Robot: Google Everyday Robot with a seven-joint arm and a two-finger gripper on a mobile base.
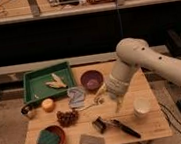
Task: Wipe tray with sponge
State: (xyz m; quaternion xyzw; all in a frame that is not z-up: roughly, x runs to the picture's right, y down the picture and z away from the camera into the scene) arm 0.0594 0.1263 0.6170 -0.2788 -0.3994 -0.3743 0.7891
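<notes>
Camera view: the white arm [153,60] reaches in from the right edge, elbow raised, wrist angled down at mid-frame. Its gripper [116,102] hangs spread and empty over the table [152,126]. The sponge [49,139] lies in the orange-brown bowl [60,130], lower left; the tray [31,88] sits at centre left.

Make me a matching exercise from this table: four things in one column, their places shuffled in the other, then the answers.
1 sponge
2 tray
3 white cup
4 gripper

A above the table, beside the purple bowl
B far left corner of the table
C inside the orange-brown bowl
D near the table's right edge

Pairs: 1-C, 2-B, 3-D, 4-A
</notes>
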